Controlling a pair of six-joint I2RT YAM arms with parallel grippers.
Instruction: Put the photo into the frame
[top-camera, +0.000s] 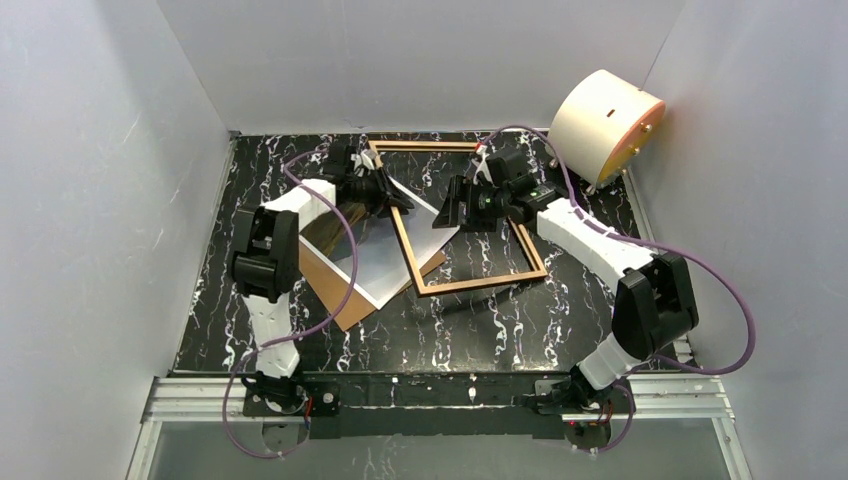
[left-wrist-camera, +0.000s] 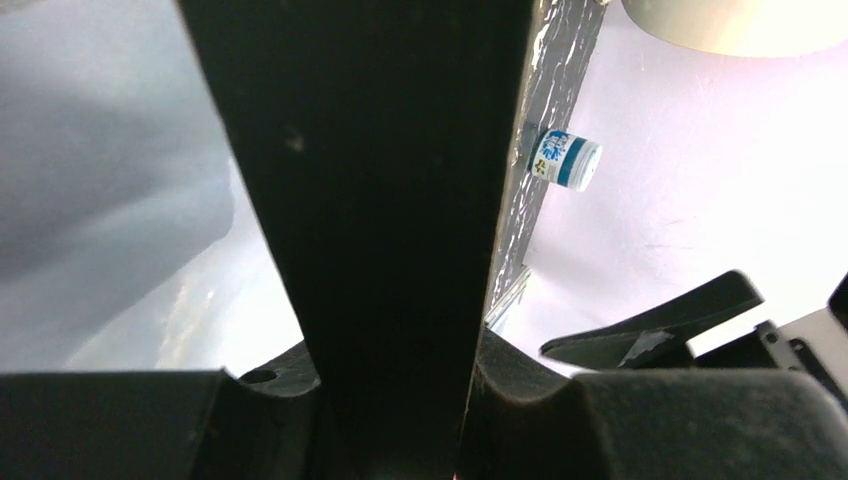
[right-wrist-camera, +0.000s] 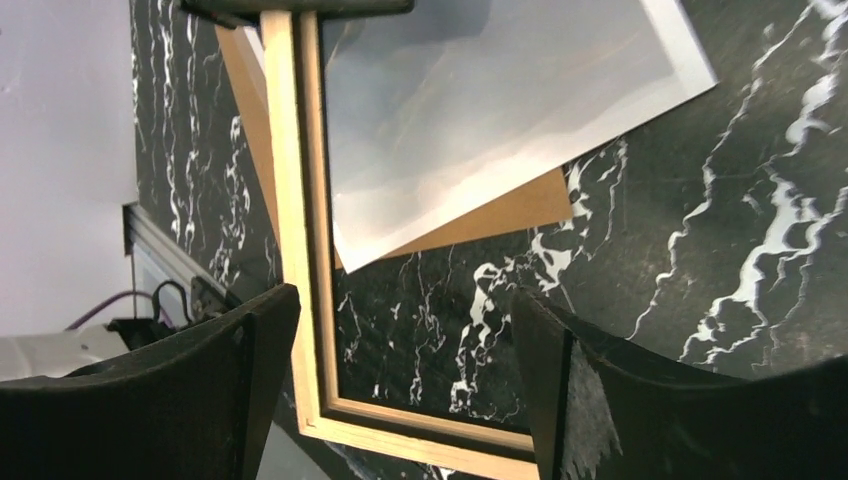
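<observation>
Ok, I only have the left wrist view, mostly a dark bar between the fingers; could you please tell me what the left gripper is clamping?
Observer: The left gripper is shut on one side of the thin light-brown wooden picture frame.
Operator: Thank you; where is the photo?
Observer: The rectangular paper photo lies on the flat brown backing board, partly under the frame.
Operator: And the right gripper?
Observer: The right gripper is open and empty, poised over the frame.
</observation>
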